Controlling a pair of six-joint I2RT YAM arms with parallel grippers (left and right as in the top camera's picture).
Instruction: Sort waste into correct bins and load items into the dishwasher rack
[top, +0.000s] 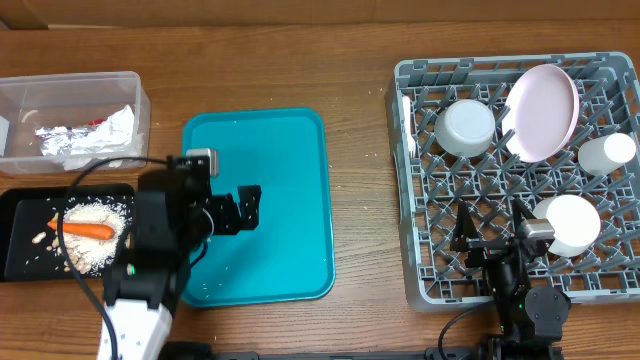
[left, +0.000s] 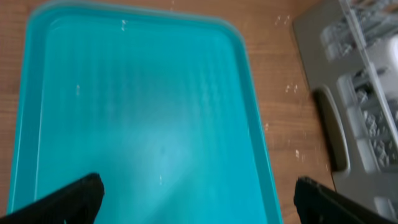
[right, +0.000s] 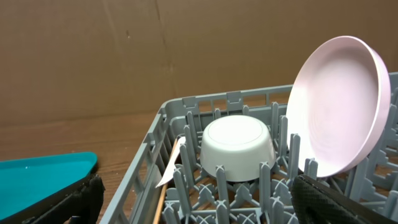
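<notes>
Left gripper (left: 198, 185) is hovering over the teal tray (left: 137, 106), jaws standing wide apart and holding nothing. Right gripper (right: 199, 186) is hanging over the rack's (top: 420, 280) near edge, jaws equally spread and empty. It is facing an upturned bowl (right: 237, 148) and the plate (right: 342, 106) leaning on edge beside it. A second bowl (top: 570, 222) and the cup (top: 607, 152) are sitting along the rack's right side. The fork (top: 407, 125) is lying by its left wall. The wrapper (top: 85, 135) is lying in the tub (top: 70, 88) at the worktop's (top: 362, 200) far left corner. The carrot (top: 88, 231) and crumbs (top: 100, 252) are lying in the black tray (top: 20, 240) just beside the tub.
</notes>
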